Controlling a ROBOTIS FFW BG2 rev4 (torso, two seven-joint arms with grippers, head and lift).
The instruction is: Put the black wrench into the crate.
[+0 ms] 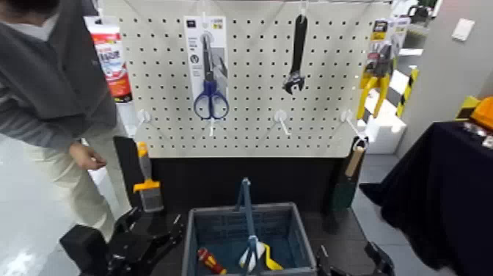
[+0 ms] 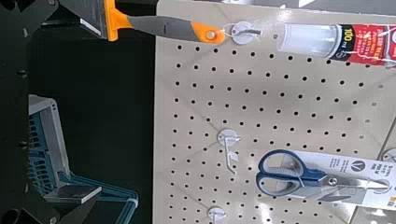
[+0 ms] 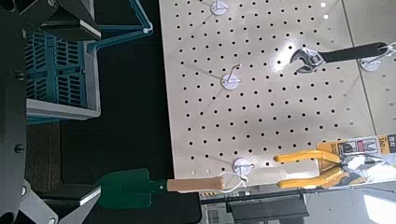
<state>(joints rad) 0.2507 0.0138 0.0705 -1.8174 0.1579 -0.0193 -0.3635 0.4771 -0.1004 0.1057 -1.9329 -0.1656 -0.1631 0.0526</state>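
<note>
The black wrench (image 1: pixel 296 55) hangs head down from a hook on the white pegboard (image 1: pixel 249 132), upper right of middle. It also shows in the right wrist view (image 3: pixel 336 56). The blue-grey crate (image 1: pixel 286 220) with its blue hoop handle stands on the dark tabletop below the board, between my arms. My left gripper (image 1: pixel 165 231) is low at the crate's left side, open and empty. My right gripper (image 1: pixel 348 260) is low at the crate's right side, open and empty. Both are far below the wrench. The crate also shows in both wrist views (image 2: pixel 47 140) (image 3: pixel 56 79).
Blue-handled scissors (image 1: pixel 210 92), yellow-handled pliers (image 1: pixel 375 77), a white and red tube (image 1: pixel 111 62), an orange-handled scraper (image 1: pixel 147 187) and a green trowel (image 1: pixel 346 180) hang around the board. The crate holds a red-handled tool (image 1: pixel 209 260). A person (image 1: pixel 51 95) stands at the left. A black-draped table (image 1: pixel 447 191) is at the right.
</note>
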